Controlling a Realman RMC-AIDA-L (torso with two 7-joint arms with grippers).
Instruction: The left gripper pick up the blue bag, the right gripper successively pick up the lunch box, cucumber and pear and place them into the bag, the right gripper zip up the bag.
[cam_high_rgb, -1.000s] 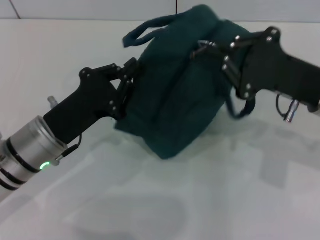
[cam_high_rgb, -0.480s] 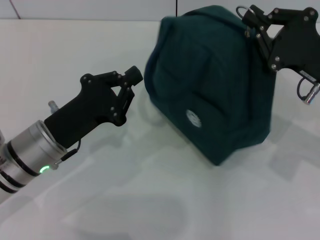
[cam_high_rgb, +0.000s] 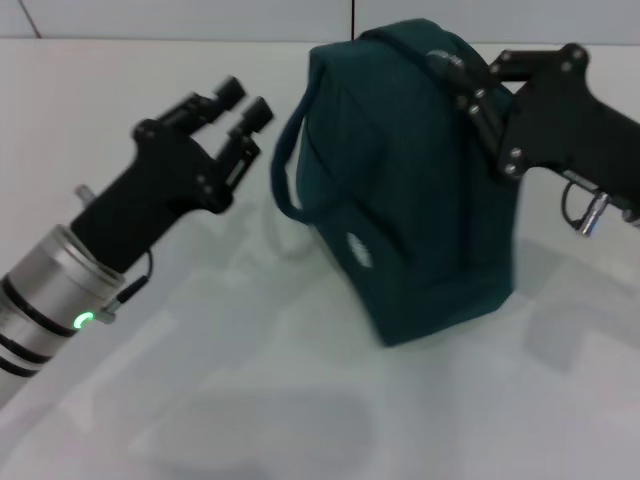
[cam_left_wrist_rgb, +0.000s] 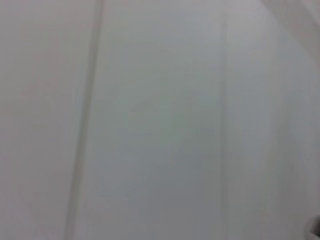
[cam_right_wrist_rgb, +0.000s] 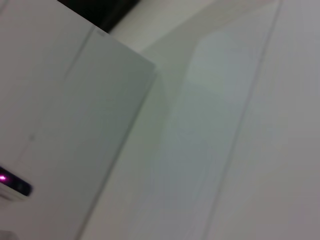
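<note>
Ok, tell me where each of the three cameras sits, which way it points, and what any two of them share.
Head view: from the robot's head, facing forward and down at the white table; shows the left gripper, open and clear of the blue bag, and the right gripper at the bag's top.
Left wrist view: on the left arm, facing a plain pale surface; no fingers or objects show.
Right wrist view: on the right arm, facing pale surfaces and a dark corner; no fingers show.
Shared: no object appears in two views; both wrist views show pale surfaces.

The right gripper (cam_high_rgb: 462, 72) is gripping the blue bag (cam_high_rgb: 420, 180) at its top. The left gripper (cam_high_rgb: 238, 100) is hanging open beside it, apart.
</note>
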